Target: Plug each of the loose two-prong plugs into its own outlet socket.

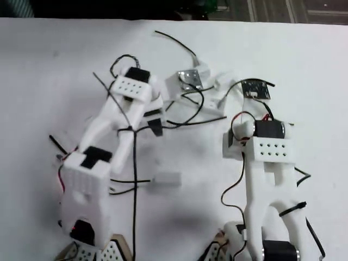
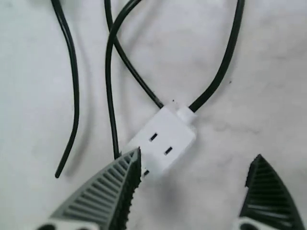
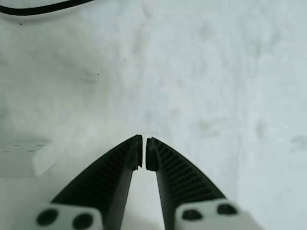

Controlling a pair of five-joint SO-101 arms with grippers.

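The outlet socket (image 2: pixel 165 139) is found lying flat on the table (image 2: pixel 268 72), black cord (image 2: pixel 226 64) attached. The left gripper (image 2: pixel 192 175) is held released just over the socket's end. The right gripper (image 3: pixel 144 153) is clenched on nothing. The socket is judged light, rigid and slippery; a grasp across its narrow sides is advised.

A white socket (image 2: pixel 165 139) lies flat on the table (image 2: pixel 268 57), set askew, with one pair of slots facing up and a second pair partly hidden. A black cord (image 2: pixel 216 81) leaves its end, and other black cords curve close beside it. A second white block (image 1: pixel 166 178) lies well apart, mid-table.
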